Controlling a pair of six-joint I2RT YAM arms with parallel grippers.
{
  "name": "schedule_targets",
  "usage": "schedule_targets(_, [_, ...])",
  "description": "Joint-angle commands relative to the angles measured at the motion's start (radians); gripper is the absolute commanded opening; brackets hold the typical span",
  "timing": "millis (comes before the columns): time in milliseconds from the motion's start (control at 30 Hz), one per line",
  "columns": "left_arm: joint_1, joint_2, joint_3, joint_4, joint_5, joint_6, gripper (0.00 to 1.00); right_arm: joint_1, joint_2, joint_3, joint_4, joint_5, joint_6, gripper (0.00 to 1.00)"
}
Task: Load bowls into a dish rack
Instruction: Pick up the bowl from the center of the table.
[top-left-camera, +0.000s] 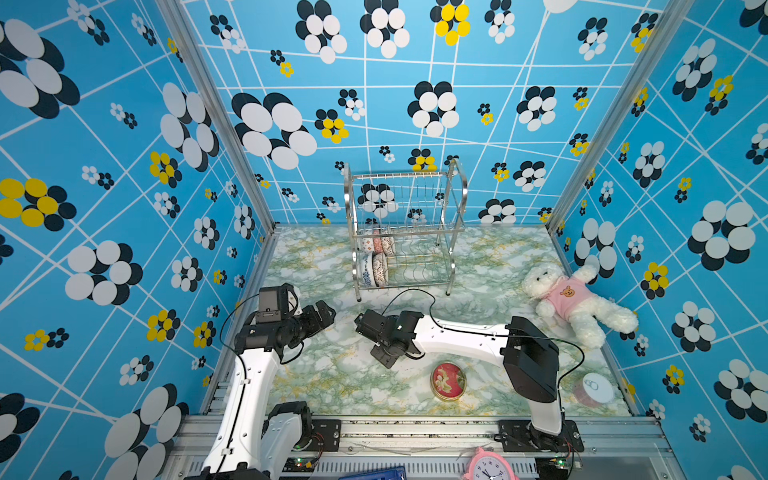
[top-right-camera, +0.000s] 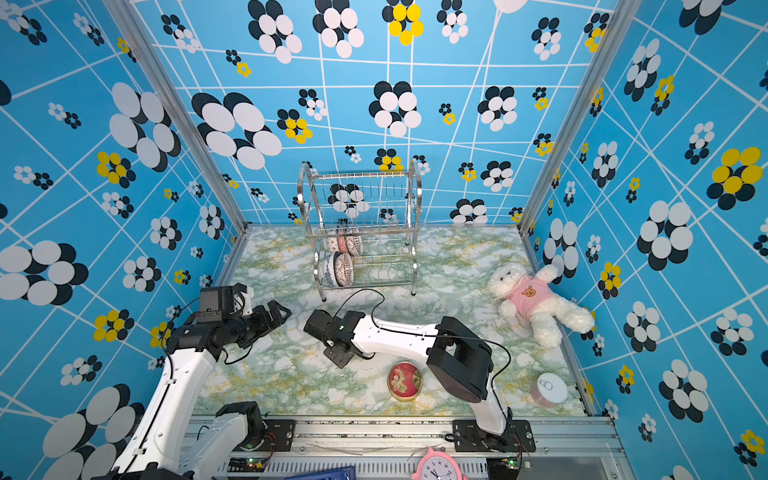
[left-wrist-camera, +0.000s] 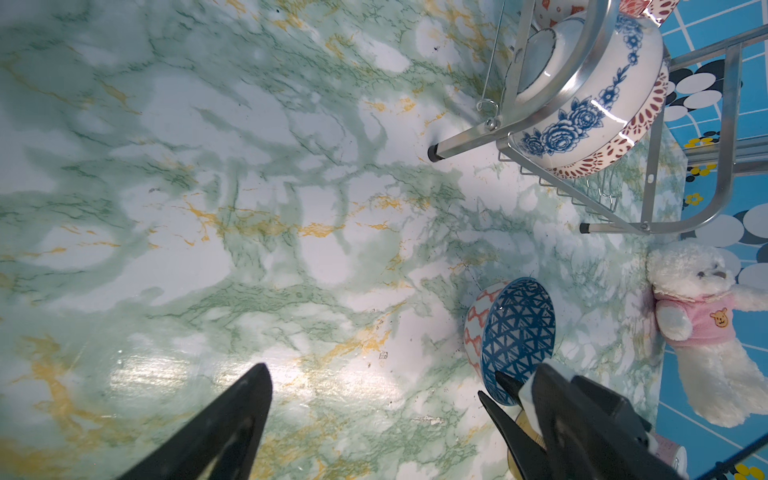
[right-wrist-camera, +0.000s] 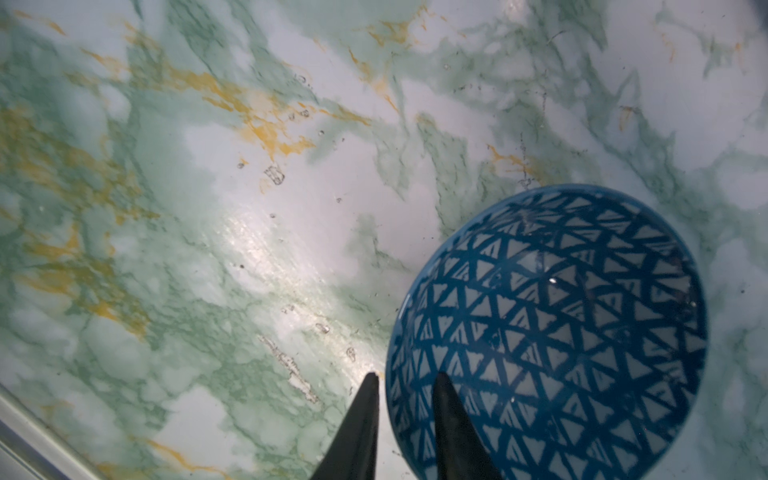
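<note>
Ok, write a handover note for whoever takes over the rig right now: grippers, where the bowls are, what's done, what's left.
Left gripper: jaws wide open, empty.
Right gripper: jaws astride the rim of the blue bowl, one inside, one outside; firm grip unclear.
Done: about five bowls stand on edge in the lower tier of the dish rack.
Left: get the blue bowl into the rack.
</note>
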Motion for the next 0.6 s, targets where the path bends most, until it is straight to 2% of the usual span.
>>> schedule_targets(0, [-0.008, -0.008, -0.015, 0.010, 0.018, 0.021, 0.99, 0.002, 0.029, 0.009, -0.023, 0.035, -0.035, 0.26])
schedule_targets(300, [-0.015, -0.017, -0.018, 0.012, 0.016, 0.024, 0.99, 0.006, 0.032, -0.011, -0.006, 0.045, -0.037, 0.26])
schedule_targets(567, [-0.017, -0.013, -0.019, 0.015, 0.026, 0.027, 0.99, 0.010, 0.022, -0.017, 0.017, 0.045, -0.031, 0.15])
